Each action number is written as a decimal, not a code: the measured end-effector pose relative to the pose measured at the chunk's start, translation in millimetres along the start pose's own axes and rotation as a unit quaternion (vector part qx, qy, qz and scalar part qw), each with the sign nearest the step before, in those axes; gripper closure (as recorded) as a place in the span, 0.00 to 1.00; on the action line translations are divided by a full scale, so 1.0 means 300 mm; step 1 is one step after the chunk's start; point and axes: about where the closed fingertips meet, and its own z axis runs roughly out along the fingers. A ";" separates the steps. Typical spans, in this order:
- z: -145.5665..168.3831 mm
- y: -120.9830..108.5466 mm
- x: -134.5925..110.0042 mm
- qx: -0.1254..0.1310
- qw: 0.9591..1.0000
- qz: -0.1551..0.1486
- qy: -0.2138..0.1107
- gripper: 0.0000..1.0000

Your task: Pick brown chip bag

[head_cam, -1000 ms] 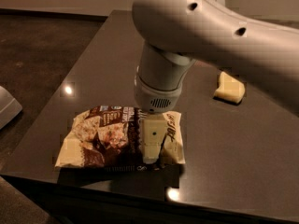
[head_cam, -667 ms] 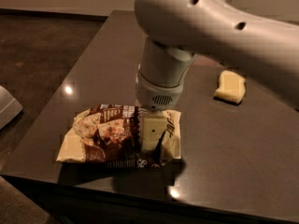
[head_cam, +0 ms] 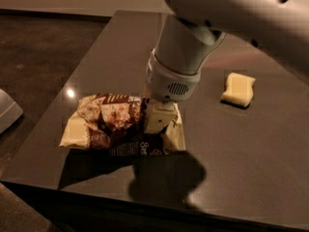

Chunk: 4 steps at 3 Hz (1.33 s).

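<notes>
Your tool (head_cam: 157, 119) is down on the right part of the brown chip bag (head_cam: 104, 122), touching it. Most of the bag spreads left of the tool, just above the dark worktop (head_cam: 251, 149). The tool is clamped on the bag. A pale yellow block (head_cam: 238, 89) sits well right of the tool, farther back.

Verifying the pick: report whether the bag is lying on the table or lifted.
Lifted, apparently: gripper clamps the bag near its right end; shadow on the table below.
</notes>
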 end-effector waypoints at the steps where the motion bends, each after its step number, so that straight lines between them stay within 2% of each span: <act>1: -0.085 -0.004 -0.028 0.005 0.999 -0.012 -0.032 1.00; 2: -0.214 -0.028 -0.049 0.009 0.996 -0.025 -0.081 1.00; 4: -0.387 -0.064 -0.085 0.031 0.989 -0.044 -0.136 1.00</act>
